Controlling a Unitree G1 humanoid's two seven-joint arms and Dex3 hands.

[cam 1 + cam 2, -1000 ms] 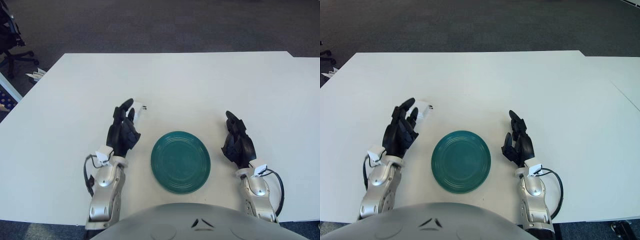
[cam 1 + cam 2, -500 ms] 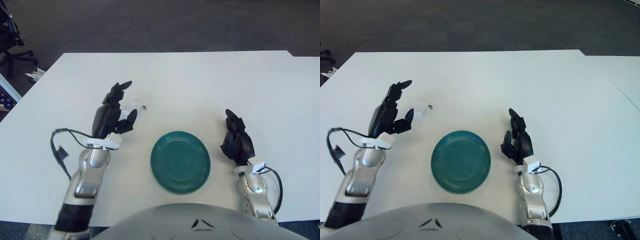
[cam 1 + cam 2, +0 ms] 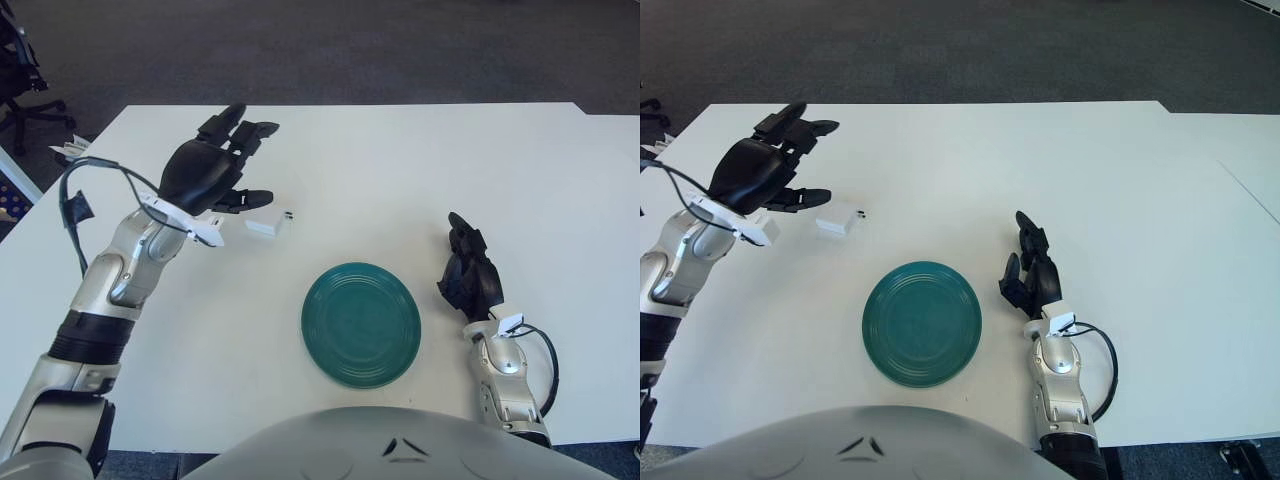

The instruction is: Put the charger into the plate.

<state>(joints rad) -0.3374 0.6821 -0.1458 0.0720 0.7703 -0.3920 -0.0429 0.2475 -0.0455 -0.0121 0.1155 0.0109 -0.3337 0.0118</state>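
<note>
A small white charger (image 3: 264,226) lies on the white table, up and left of the round green plate (image 3: 361,323); it also shows in the right eye view (image 3: 839,220). My left hand (image 3: 222,168) is raised above the table just left of the charger, fingers spread, holding nothing. My right hand (image 3: 470,275) rests near the table's front edge, right of the plate, fingers relaxed and empty. The plate holds nothing.
The white table (image 3: 400,170) stretches far back and to both sides. An office chair (image 3: 20,70) and some clutter stand off the table's left edge on the dark carpet. A second table edge (image 3: 1255,150) shows at the right.
My left arm has lifted off the table and swung up and back-left, uncovering the charger; its fingers have stayed spread. The charger, plate and right hand stay in place.
</note>
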